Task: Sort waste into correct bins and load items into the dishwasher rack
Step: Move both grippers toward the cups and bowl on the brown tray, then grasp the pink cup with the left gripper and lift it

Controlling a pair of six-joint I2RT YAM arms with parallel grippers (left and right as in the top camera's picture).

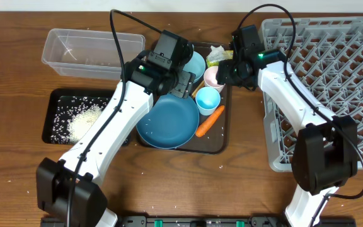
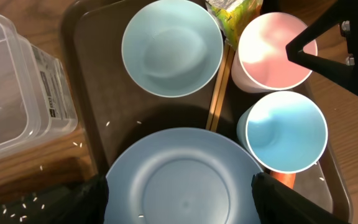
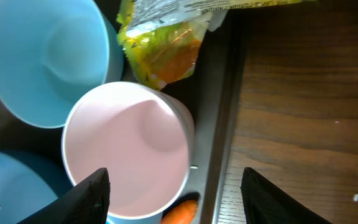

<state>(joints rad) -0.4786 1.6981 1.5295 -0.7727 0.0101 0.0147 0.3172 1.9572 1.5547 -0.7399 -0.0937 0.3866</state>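
Observation:
The large dark-blue bowl [image 1: 169,121] lies on the dark-brown serving tray [image 1: 214,144] with the small light-blue bowl [image 2: 171,46], pink cup [image 3: 126,149], light-blue cup [image 2: 284,130], orange carrot [image 1: 209,121] and yellow-green wrapper [image 3: 163,53]. A chopstick [image 2: 217,93] lies between the bowls and cups. My left gripper [image 2: 179,199] is open above the dark-blue bowl. My right gripper [image 3: 176,196] is open over the pink cup's right rim and the tray's edge. Rice [image 1: 80,120] lies in the black tray [image 1: 50,120]. The grey rack [image 1: 333,82] stands at the right.
The clear plastic tub [image 1: 92,47] stands at the back left, with a few rice grains inside. Loose rice grains are scattered over the wooden table [image 1: 244,183]. The rack's near wall lies close beside the serving tray's right edge.

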